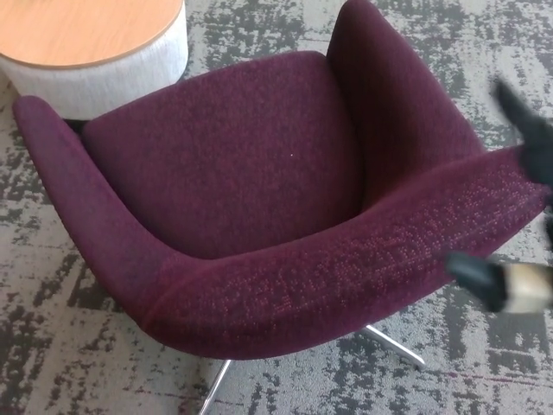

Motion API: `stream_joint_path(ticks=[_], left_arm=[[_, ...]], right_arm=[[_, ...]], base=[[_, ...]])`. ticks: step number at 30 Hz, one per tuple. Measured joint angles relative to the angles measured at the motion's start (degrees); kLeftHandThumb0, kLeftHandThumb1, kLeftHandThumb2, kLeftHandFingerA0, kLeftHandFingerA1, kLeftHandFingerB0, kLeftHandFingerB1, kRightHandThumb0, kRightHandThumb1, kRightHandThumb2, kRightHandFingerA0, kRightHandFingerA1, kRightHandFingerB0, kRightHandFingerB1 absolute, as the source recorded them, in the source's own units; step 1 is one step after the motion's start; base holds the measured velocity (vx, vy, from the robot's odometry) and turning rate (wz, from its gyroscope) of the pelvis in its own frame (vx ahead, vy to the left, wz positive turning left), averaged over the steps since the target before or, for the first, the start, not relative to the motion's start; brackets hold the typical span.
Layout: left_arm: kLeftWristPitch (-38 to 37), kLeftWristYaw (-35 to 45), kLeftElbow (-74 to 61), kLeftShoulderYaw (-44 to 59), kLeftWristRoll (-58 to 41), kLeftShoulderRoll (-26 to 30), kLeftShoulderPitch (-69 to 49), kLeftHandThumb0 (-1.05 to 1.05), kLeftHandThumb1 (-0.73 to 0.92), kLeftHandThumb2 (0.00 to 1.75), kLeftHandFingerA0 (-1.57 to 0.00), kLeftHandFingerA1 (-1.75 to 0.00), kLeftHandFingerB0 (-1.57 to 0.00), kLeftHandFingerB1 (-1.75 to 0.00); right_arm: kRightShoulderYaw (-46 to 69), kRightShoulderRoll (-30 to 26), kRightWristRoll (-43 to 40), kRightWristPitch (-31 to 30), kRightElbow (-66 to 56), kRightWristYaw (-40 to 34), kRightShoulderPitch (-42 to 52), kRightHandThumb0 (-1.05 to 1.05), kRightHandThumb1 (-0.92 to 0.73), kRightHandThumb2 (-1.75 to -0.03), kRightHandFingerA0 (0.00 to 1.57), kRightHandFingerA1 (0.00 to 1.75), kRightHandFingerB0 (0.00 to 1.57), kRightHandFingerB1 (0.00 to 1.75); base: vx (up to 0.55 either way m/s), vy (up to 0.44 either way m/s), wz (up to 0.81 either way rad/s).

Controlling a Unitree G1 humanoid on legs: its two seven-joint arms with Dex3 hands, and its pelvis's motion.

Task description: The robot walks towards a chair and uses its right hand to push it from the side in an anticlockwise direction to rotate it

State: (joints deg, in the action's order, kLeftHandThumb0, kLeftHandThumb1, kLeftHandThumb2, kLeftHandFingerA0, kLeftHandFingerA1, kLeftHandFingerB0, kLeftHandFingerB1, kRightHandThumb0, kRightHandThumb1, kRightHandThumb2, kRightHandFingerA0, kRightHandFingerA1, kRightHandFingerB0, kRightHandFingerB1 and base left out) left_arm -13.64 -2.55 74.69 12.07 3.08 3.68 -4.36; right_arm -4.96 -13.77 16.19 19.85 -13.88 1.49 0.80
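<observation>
I have the chair right below my camera, filling most of the view, its curved back rim nearest me and its seat opening away toward the round worktop that sits just beyond its far left arm. My right hand shows at the chair's right end, blurred; I see dark fingers spread above and below the tip of the backrest wing, so I read it as wide apart and holding nothing, though the blur keeps me from saying whether it touches the fabric. My left hand is not in view.

I judge the chair fairly heavy but free to turn: thin metal legs poke out under the shell, which suggests a swivel base. The upholstery is a coarse woven purple cloth, padded and a little yielding, so it should give good friction and nothing is fragile. I would press flat against the outer side of that right wing, far from the pivot, for the most leverage.

For room, the carpet to the chair's right and behind it looks open. The tight spot is the worktop: the chair's left arm lies just beside it and could brush it while rotating.
</observation>
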Motion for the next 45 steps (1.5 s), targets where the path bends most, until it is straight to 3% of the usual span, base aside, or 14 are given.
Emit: stream_joint_path(ticks=[6, 7, 9, 13, 16, 17, 25, 26, 28, 32, 34, 35, 37, 45], left_arm=[[0.00, 0.27, -0.06, 0.60, -0.05, -0.06, 0.41, -0.98, 0.24, 1.33, -0.23, -1.14, -0.25, -1.13], [0.01, 0.28, -0.05, 0.66, -0.05, -0.06, 0.50, -1.05, 0.22, 1.36, -0.12, -1.17, -0.22, -1.19], [0.00, 0.37, -0.04, 0.85, -0.07, -0.07, 0.54, -1.05, 0.19, 1.25, -0.30, -1.63, -0.15, -1.50], [0.00, 0.36, -0.02, 0.42, 0.07, -0.10, 0.61, -1.05, 0.22, 1.20, -0.03, -1.57, -0.13, -1.67], [0.00, 0.38, -0.03, 0.49, -0.01, -0.27, 0.68, -1.05, 0.17, 1.33, -0.02, -1.15, -0.26, -1.27], [0.00, 0.40, -0.03, 0.67, -0.06, -0.35, 0.73, -1.05, 0.16, 1.27, -0.15, -1.67, -0.16, -1.61], [-0.01, 0.69, -0.15, 1.10, -0.22, -0.94, 0.90, -1.05, 0.20, 1.26, -0.11, -1.62, -0.13, -1.61], [-0.02, 0.83, -0.21, 0.98, -0.21, -0.98, 0.92, -1.05, 0.19, 1.26, -0.07, -1.60, -0.13, -1.61], [-0.02, 0.97, -0.31, 0.93, -0.23, -0.98, 0.92, -1.05, 0.13, 1.28, -0.13, -1.67, -0.14, -1.65], [-0.01, 1.83, -0.46, 2.45, -1.30, -1.11, 1.29, -1.05, 0.20, 1.32, -0.15, -1.19, -0.28, -1.26], [0.00, 1.97, -0.46, 2.62, -1.54, -1.10, 1.59, -1.05, 0.17, 1.27, -0.19, -1.64, -0.16, -1.64], [0.00, 1.97, -0.46, 2.52, -1.55, -1.09, 1.75, -0.98, 0.18, 1.30, -0.19, -1.17, -0.32, -1.23], [0.00, 1.97, -0.46, 2.44, -1.58, -1.14, 2.12, -1.05, 0.12, 1.30, -0.12, -1.15, -0.20, -1.18], [-0.02, 1.94, -0.46, 2.32, -1.71, -1.56, 2.46, -1.05, 0.21, 1.28, -0.31, -1.74, -0.19, -1.63]], right_arm=[[-10.54, 3.03, 5.88, -2.53, 1.42, 1.75, -7.01, -0.90, -0.54, -0.96, 0.02, 0.54, 0.05, 0.50], [-12.77, 3.71, 7.16, -3.06, 2.45, 2.03, -8.73, -0.92, -0.67, -0.62, 0.00, 0.63, 0.03, 0.53], [-15.78, 4.79, 8.96, -3.76, 4.40, 2.33, -11.28, -0.92, -0.67, -0.64, 0.00, 0.60, 0.00, 0.53], [-21.76, 6.55, 13.19, -5.70, 9.10, 3.34, -17.56, -0.89, -0.51, -0.93, 0.00, 0.58, 0.04, 0.55], [-25.81, 7.54, 16.31, -7.25, 13.23, 4.11, -22.37, -0.88, -0.51, -0.93, 0.00, 0.57, 0.02, 0.54], [-26.75, 7.73, 17.12, -7.71, 14.27, 4.35, -23.50, -0.92, -0.68, -0.64, 0.00, 0.70, 0.01, 0.61], [-34.40, 8.71, 25.14, -13.37, 23.95, 6.59, -30.83, -0.98, -0.59, -0.98, 0.00, 0.45, 0.02, 0.43], [-35.51, 8.66, 26.58, -14.65, 25.55, 6.91, -30.94, -0.93, -0.69, -0.62, 0.00, 0.49, 0.00, 0.55], [-36.58, 8.50, 28.07, -16.12, 26.98, 7.29, -30.93, -0.99, -0.60, -0.99, 0.00, 0.35, 0.05, 0.38], [-38.93, 7.99, 31.97, -20.62, 27.83, 8.11, -28.33, -0.93, -0.71, -0.62, 0.00, 0.38, 0.00, 0.42], [-39.97, 8.02, 33.78, -22.82, 27.52, 8.53, -26.46, -1.02, -0.64, -1.04, 0.00, 0.34, 0.06, 0.26], [-40.35, 8.13, 34.55, -23.86, 27.31, 8.71, -25.73, -1.05, -0.66, -1.06, 0.00, 0.29, 0.08, 0.17], [-41.11, 8.61, 35.97, -25.98, 26.86, 9.37, -24.57, -1.02, -0.63, -1.06, 0.00, 0.33, 0.04, 0.18], [-43.48, 11.68, 40.68, -33.66, 26.34, 12.70, -22.90, -1.05, -0.61, -1.09, 0.00, 0.40, 0.00, 0.18]], base=[[0.00, 0.000, 0.00], [0.00, 0.000, 0.00], [0.00, 0.000, 0.00], [0.00, 0.000, 0.00], [0.00, 0.000, 0.00], [0.00, 0.000, 0.00], [0.00, 0.000, 0.00], [0.00, 0.000, 0.00], [0.00, 0.000, 0.00], [0.00, 0.000, 0.00], [0.00, 0.000, 0.00], [0.00, 0.000, 0.00], [0.00, 0.000, 0.00], [0.00, 0.000, 0.00]])
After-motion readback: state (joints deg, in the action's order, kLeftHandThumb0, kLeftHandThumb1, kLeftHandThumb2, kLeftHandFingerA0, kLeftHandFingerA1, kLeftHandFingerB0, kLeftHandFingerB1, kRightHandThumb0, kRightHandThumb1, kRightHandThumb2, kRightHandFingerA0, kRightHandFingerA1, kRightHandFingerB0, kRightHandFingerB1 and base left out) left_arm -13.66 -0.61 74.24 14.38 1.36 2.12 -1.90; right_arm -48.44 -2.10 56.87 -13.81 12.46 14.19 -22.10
